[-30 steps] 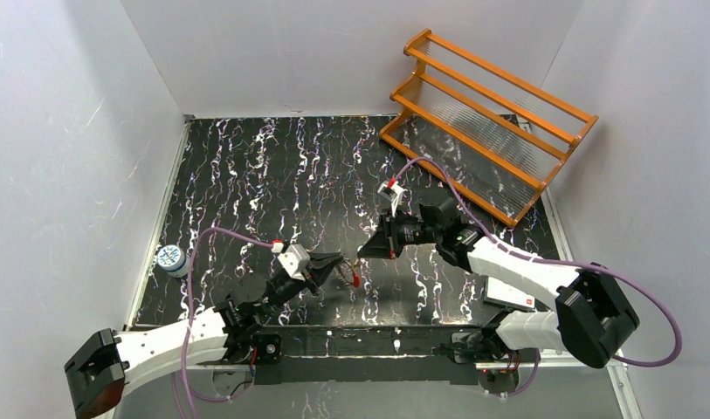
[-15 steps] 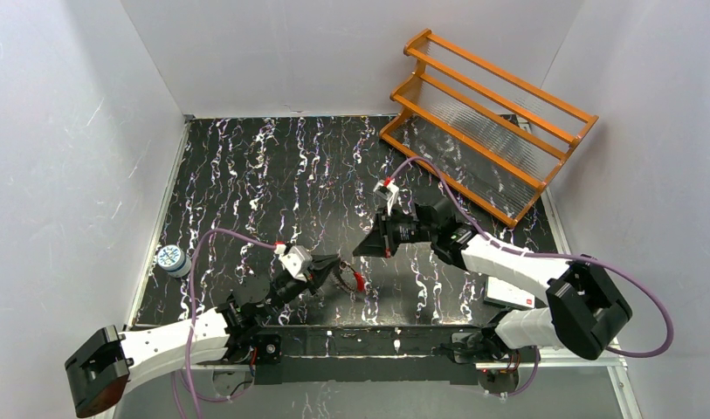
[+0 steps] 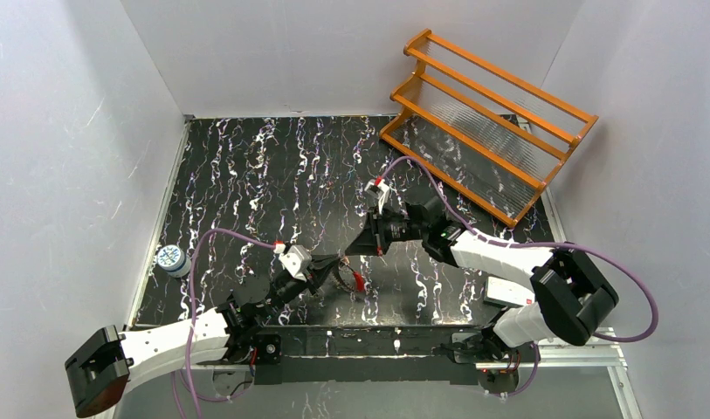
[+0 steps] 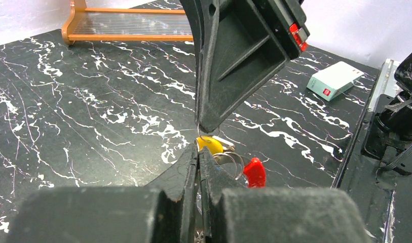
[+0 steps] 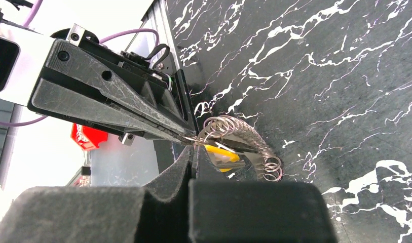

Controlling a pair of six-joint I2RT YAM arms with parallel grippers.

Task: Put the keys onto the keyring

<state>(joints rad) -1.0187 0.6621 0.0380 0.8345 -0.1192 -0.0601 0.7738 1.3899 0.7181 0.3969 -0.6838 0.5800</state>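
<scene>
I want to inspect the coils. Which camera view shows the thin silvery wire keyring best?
Right wrist: the thin silvery wire keyring appears close, its coils sharp. Left wrist shows only a sliver beyond the left gripper; top external shows a tiny glint.

From above, the wire ring (image 3: 346,275) is a tiny tangle, but the red tag hanging on it shows. In the left wrist view, the blurred left end effector (image 4: 198,154) covers the ring's lower part, and the right end effector (image 4: 208,126) is cut by the top edge.
</scene>
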